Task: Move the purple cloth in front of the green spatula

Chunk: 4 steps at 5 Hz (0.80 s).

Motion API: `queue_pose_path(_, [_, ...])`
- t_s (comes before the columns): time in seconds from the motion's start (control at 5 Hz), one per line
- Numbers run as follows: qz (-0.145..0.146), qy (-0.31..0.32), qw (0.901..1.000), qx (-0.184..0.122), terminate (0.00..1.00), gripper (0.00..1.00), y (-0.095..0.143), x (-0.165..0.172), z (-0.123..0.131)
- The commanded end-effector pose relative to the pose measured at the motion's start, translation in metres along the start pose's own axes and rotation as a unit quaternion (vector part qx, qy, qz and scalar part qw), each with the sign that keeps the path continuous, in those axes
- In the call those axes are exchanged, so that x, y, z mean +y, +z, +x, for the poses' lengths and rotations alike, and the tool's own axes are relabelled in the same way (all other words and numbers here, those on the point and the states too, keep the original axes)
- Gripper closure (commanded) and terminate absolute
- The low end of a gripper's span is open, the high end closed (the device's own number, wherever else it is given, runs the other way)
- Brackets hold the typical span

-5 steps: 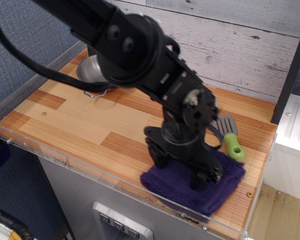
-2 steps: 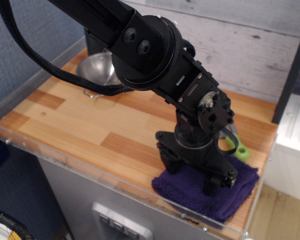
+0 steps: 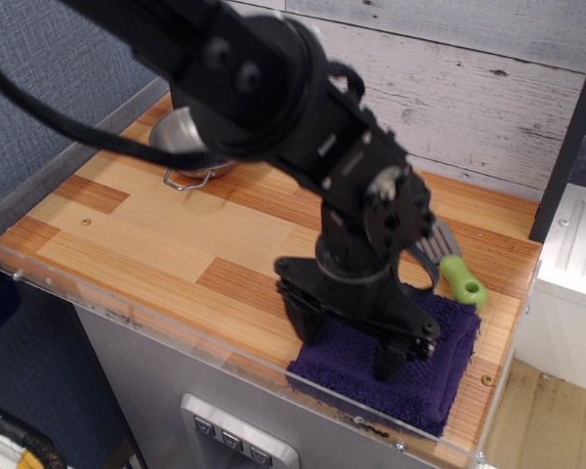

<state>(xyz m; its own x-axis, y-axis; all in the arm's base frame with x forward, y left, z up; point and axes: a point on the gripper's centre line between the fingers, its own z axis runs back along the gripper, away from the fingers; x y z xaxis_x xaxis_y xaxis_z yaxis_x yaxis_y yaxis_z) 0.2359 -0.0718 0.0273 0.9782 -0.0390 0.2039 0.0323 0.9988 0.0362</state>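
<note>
The purple cloth (image 3: 438, 376) lies at the front right corner of the wooden table (image 3: 156, 225), close to the clear front rim. The green spatula (image 3: 461, 279) lies just behind it, with its lime handle touching the cloth's back edge and its grey slotted blade (image 3: 441, 237) pointing to the back. My black gripper (image 3: 347, 338) points down over the cloth. Its two fingers (image 3: 389, 358) are spread wide with the tips on or just above the cloth, gripping nothing. The arm hides the cloth's middle and part of the blade.
A steel bowl (image 3: 179, 137) with a wire handle stands at the back left, partly behind the arm. A clear plastic rim (image 3: 127, 315) runs along the table's front and right edges. A grey panel wall is behind, and a white cabinet (image 3: 574, 254) stands at the right.
The arm swung right and then back left over the cloth. The cloth has shifted a little right and looks no more bunched than a second ago. The fingers stay spread.
</note>
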Motion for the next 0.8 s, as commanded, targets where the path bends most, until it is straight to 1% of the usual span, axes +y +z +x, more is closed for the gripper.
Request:
queue_pose_path(0.0, [-0.007, 0.039, 0.9969, -0.069, 0.00, 0.00, 0.057, 0.008, 0.027])
queue_pose_path(0.2, [-0.008, 0.049, 0.9952, -0.084, 0.00, 0.00, 0.079, 0.009, 0.031])
queue_pose_path(0.4, [-0.014, 0.059, 0.9925, -0.106, 0.00, 0.00, 0.100, 0.013, 0.036])
queue_pose_path(0.6, [0.000, 0.082, 0.9910, -0.106, 0.00, 0.00, 0.111, 0.020, 0.035])
